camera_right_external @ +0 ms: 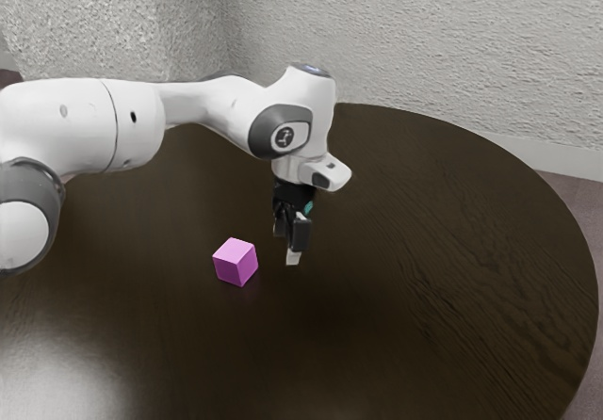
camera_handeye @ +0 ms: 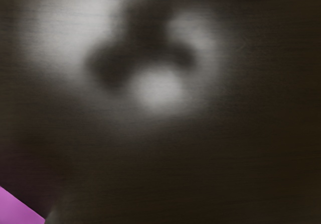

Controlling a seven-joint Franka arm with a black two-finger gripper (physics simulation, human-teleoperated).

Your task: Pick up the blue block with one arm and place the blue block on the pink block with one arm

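At mid-frame in the exterior view, the gripper (camera_right_external: 292,243) hangs just right of the pink block (camera_right_external: 235,261), apart from it. I cannot tell how its jaws stand. A teal speck (camera_right_external: 306,211) above them may be the blue block, but that is unsure. Confirm a firm hold before centring squarely over pink.

The wrist view's edge cuts the pink block (camera_handeye: 17,209) down to a corner, the table's (camera_handeye: 225,174) sheen there is a blur, and a teal speck (camera_right_external: 305,215) at the gripper (camera_right_external: 288,247) is too small to name.
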